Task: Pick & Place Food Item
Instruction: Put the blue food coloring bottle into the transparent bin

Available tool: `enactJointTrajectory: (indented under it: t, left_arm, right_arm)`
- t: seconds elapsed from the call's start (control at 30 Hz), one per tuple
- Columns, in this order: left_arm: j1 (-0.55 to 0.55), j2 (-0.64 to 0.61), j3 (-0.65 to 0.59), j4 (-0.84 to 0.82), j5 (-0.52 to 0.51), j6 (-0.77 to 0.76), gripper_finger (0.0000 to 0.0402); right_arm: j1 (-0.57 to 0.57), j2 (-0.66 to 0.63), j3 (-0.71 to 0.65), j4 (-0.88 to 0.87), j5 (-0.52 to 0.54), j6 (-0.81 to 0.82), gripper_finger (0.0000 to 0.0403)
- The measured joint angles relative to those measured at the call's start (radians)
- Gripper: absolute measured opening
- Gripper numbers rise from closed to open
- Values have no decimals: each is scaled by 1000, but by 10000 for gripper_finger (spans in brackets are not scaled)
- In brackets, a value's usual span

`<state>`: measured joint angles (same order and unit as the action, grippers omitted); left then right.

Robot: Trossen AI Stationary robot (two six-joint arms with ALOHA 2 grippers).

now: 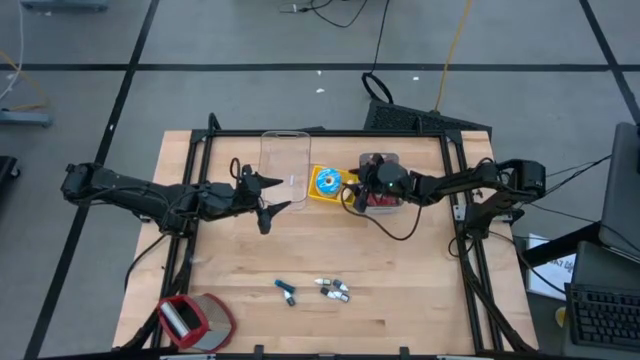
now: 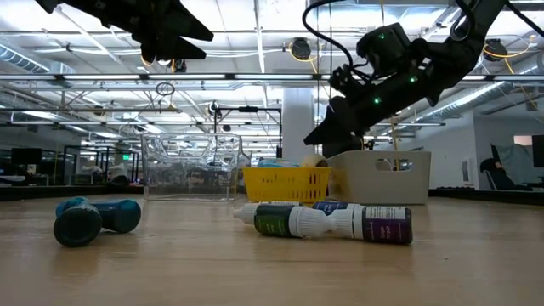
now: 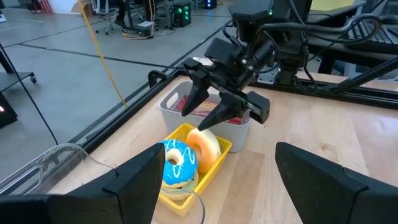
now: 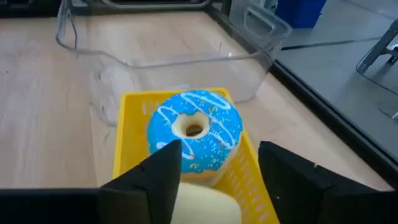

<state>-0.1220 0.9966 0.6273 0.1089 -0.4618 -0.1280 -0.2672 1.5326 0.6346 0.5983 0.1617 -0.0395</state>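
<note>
A yellow basket (image 1: 322,196) stands mid-table at the far side and holds a blue-iced doughnut (image 4: 194,127). A pale doughnut (image 3: 205,146) leans on edge against the blue one inside the basket. My right gripper (image 3: 200,119) is open just above the pale doughnut, slanting down from the table's right. In the right wrist view the pale doughnut (image 4: 205,202) shows low between its fingers. My left gripper (image 1: 270,203) hangs open above the table, left of the basket, with nothing between its fingers. My right gripper stands open over the pale doughnut's upper edge (image 3: 200,132). I cannot tell whether a fingertip (image 3: 216,123) touches it. The doughnut rests in the basket against the blue one.
A grey bin (image 1: 385,207) with red things stands right of the basket, under the right arm. A clear tub (image 1: 284,160) stands left of the basket. Small bottles (image 1: 334,290) and a blue piece (image 1: 286,291) lie near the front. A red and grey thing (image 1: 195,320) is at the near left corner.
</note>
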Motion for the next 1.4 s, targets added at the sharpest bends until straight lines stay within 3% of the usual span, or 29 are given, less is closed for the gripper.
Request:
enactJointTrajectory:
  t: [0.3, 0.47, 0.73, 0.87, 1.07, 1.23, 1.4]
  left_arm:
    - [0, 0, 0, 0, 0, 0, 308]
    - [0, 0, 0, 0, 0, 0, 308]
    - [0, 0, 0, 0, 0, 0, 308]
    - [0, 0, 0, 0, 0, 0, 308]
    - [0, 0, 0, 0, 0, 0, 308]
    - [0, 0, 0, 33, 0, 1, 308]
    - [0, 0, 0, 75, 0, -47, 308]
  right_arm:
    - [23, -4, 0, 135, -12, 88, 220]
    - [35, -60, 0, 136, -173, 230, 209]
    - [74, -254, 0, -100, -348, 297, 192]
    - [162, -344, -39, -111, -348, 291, 183]
    - [309, -433, -155, 17, -347, 297, 173]
    - [404, -447, -266, 174, -348, 301, 171]
    - [428, -449, -348, 297, -313, 292, 171]
